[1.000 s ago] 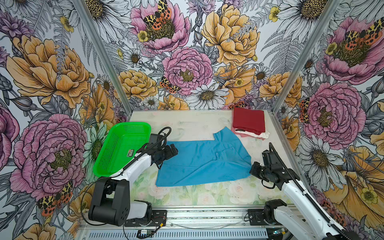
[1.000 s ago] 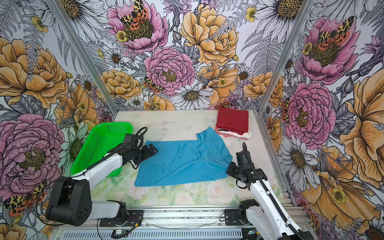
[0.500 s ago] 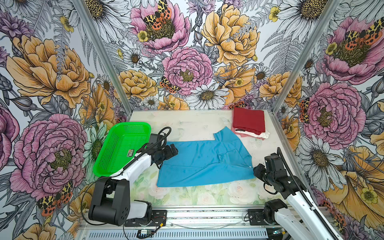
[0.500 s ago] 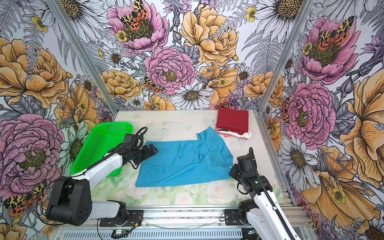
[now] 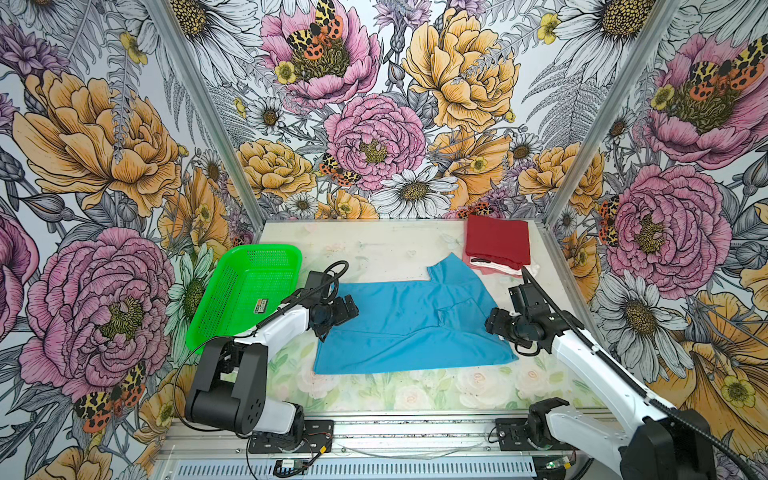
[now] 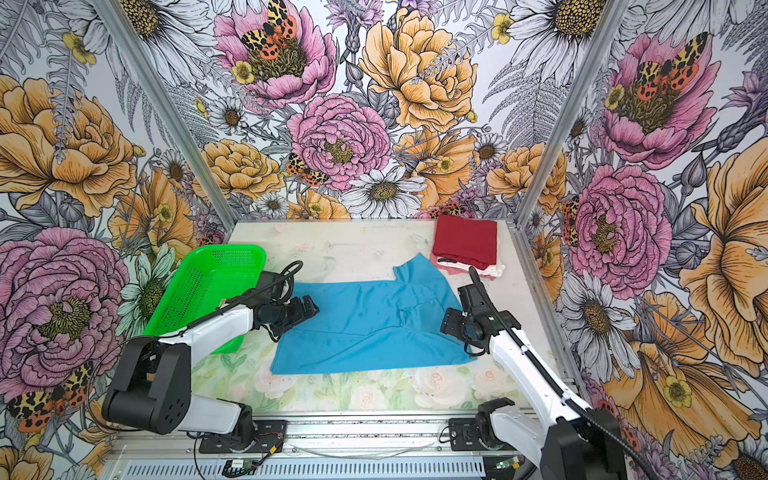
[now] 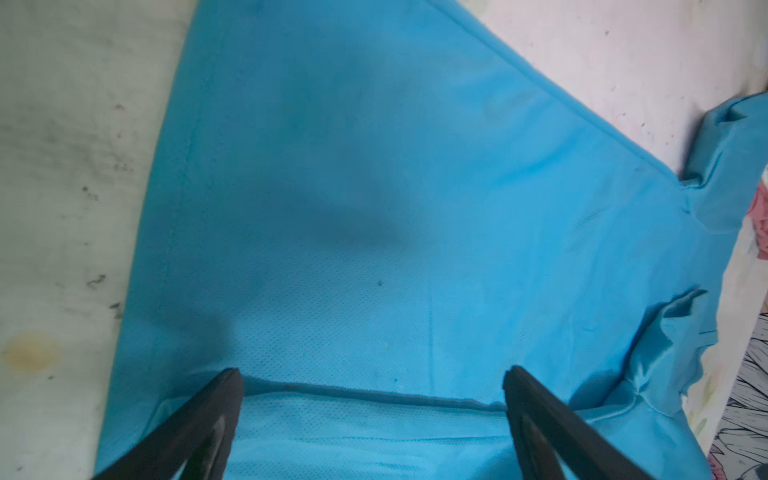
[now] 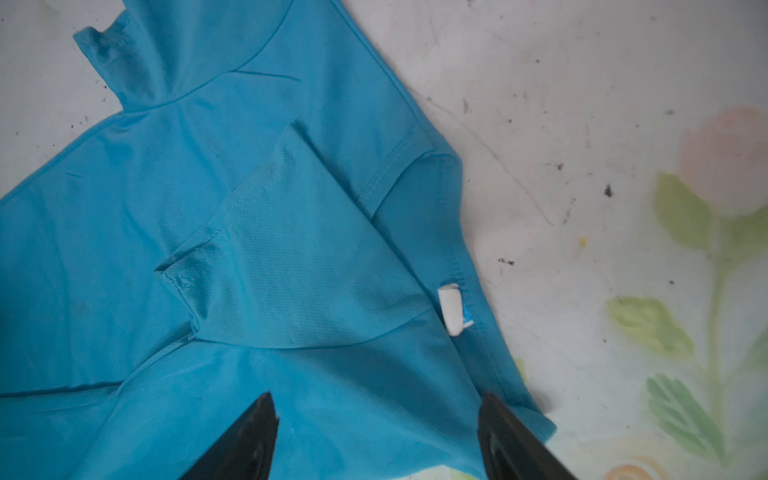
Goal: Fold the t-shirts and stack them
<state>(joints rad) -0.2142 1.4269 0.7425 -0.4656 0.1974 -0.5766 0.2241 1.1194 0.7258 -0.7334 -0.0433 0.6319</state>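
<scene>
**Near edge.** The table (image 5: 395, 390) is a scuffed, floral-printed sheet. Its front strip is bare up to the cloth.

**Mid-table.**
- The sky-blue t-shirt (image 5: 407, 324) lies flat, hem to the left and neck to the right.
- Its material is a thin, fine-meshed knit, limp, with stitched hems.
- 1 sleeve (image 5: 449, 270) juts toward the far side. The near part appears turned in over the body, which gives a straight near edge.
- A small white label (image 8: 452, 309) shows at the neck seam.

**Grippers.**
- The left gripper (image 5: 348, 309) is over the hem end, jaws spread wide and holding nothing. A doubled hem layer lies just under its black fingers (image 7: 199, 424).
- The right gripper (image 5: 492, 325) is at the near neck-end corner, jaws parted. Cloth lies beneath it but is not pinched.
- Judgement: the 2 stand at opposite ends to lay and flatten a fold. The fold is partial and the shirt is not yet a square.

**Left side.** The green basket (image 5: 249, 291) is rigid perforated plastic, set at the table's edge clear of the work.

**Far right corner.** The dark red t-shirt (image 5: 496, 241), a neat folded square, tops the pinkish t-shirt (image 5: 488, 272) and the white t-shirt (image 5: 532, 270). Judgement: this stack is where the blue one belongs.
</scene>
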